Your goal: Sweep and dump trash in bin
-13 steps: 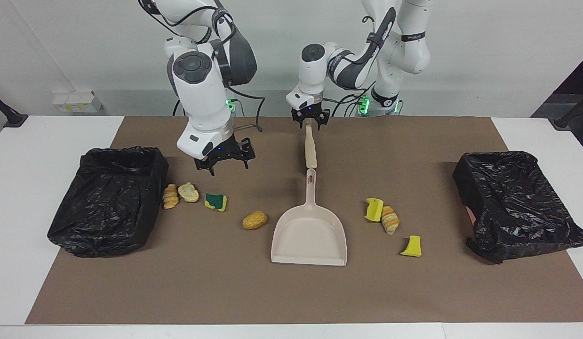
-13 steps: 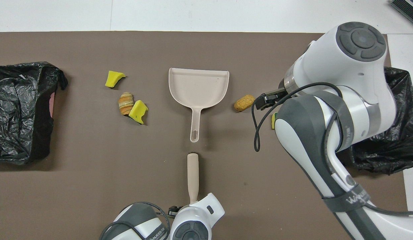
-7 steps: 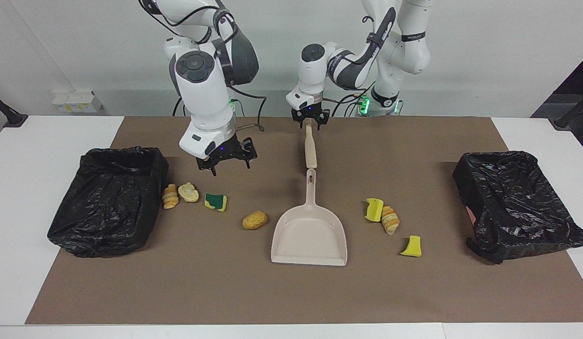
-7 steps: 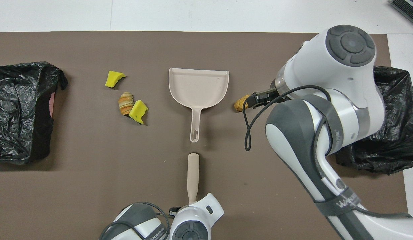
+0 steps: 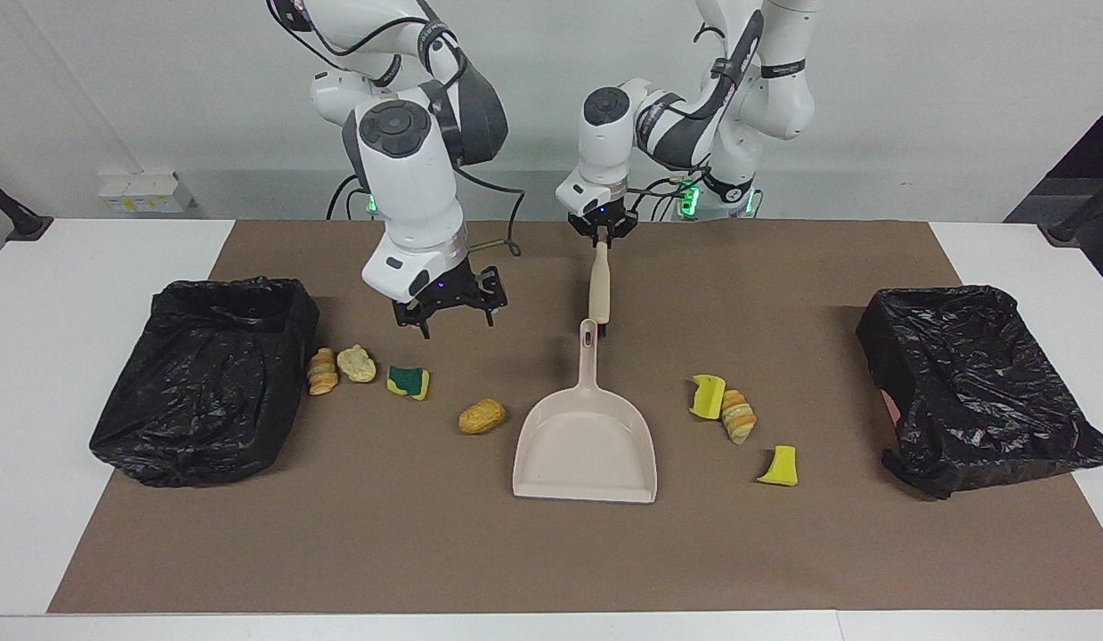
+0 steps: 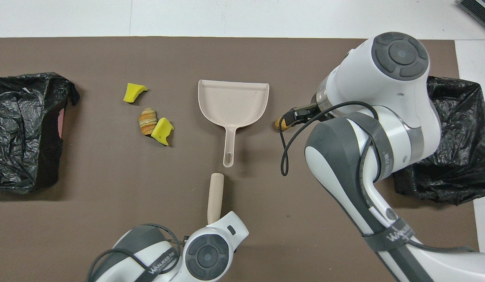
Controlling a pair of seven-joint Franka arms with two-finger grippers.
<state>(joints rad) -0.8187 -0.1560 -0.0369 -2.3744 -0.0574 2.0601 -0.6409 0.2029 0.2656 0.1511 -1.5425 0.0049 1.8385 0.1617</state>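
Note:
The beige dustpan lies flat mid-mat, handle toward the robots; it also shows in the overhead view. My left gripper is shut on the end of the beige brush and holds it tilted. In the overhead view the brush shows and the gripper is hidden under its wrist. My right gripper is open and empty, in the air over the mat by the potato-like lump. The trash also includes a yellow-green sponge, a bread lump, two croissants and two yellow sponges.
A black-bagged bin stands at the right arm's end of the table, beside the croissant. A second bin stands at the left arm's end. A brown mat covers the table's middle. The right arm hides some trash in the overhead view.
My left gripper has closed on the brush and swung its free end a little. My right gripper has moved toward the dustpan and now partly covers the potato-like lump from above.

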